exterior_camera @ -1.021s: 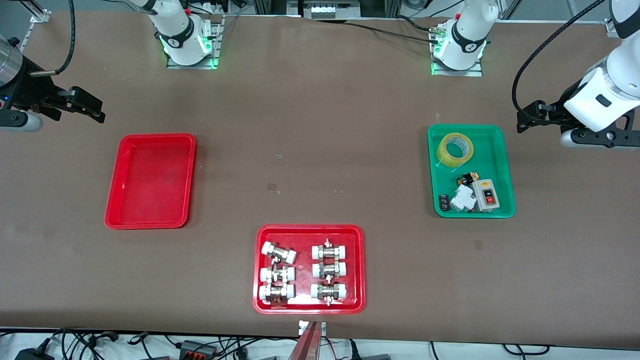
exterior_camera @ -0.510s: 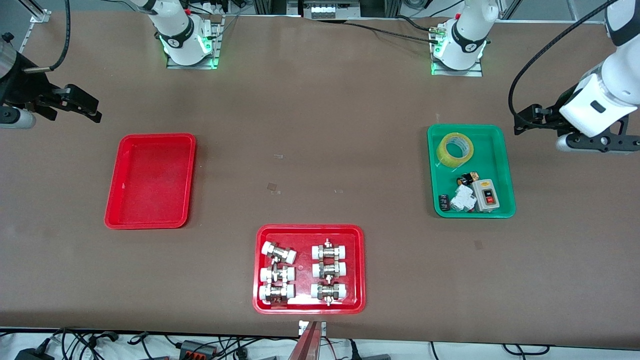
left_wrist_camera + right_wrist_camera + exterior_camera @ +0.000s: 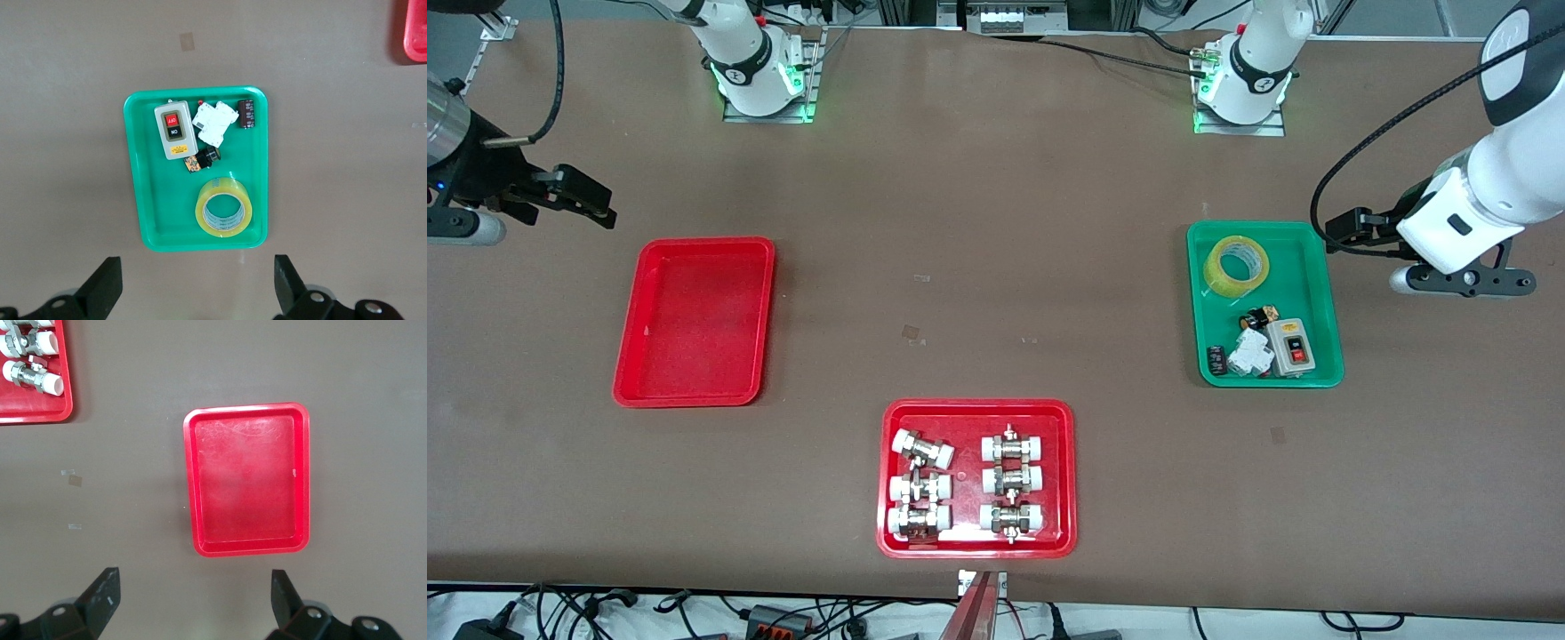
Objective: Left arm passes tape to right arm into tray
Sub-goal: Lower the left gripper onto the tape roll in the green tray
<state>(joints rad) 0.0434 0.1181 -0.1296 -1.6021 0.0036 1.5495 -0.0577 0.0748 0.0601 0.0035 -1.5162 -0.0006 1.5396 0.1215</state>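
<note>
Inside green tray [image 3: 1323, 302] — tape [image 3: 1236, 266], untouched, left gripper [image 3: 197, 287] fingers [image 3: 103, 287] wide apart above

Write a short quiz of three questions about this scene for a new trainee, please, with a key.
1. True or false: the yellow tape roll lies in the green tray.
2. Which arm's gripper is closer to the green tray? A) left B) right
3. Fill in: the plain red tray holds ____.

Key
1. True; it lies in the tray's part farther from the front camera, apart from the switch box.
2. A; the left gripper hangs by that tray, jaws open. The right gripper hangs near the plain red tray, jaws open.
3. nothing
</note>
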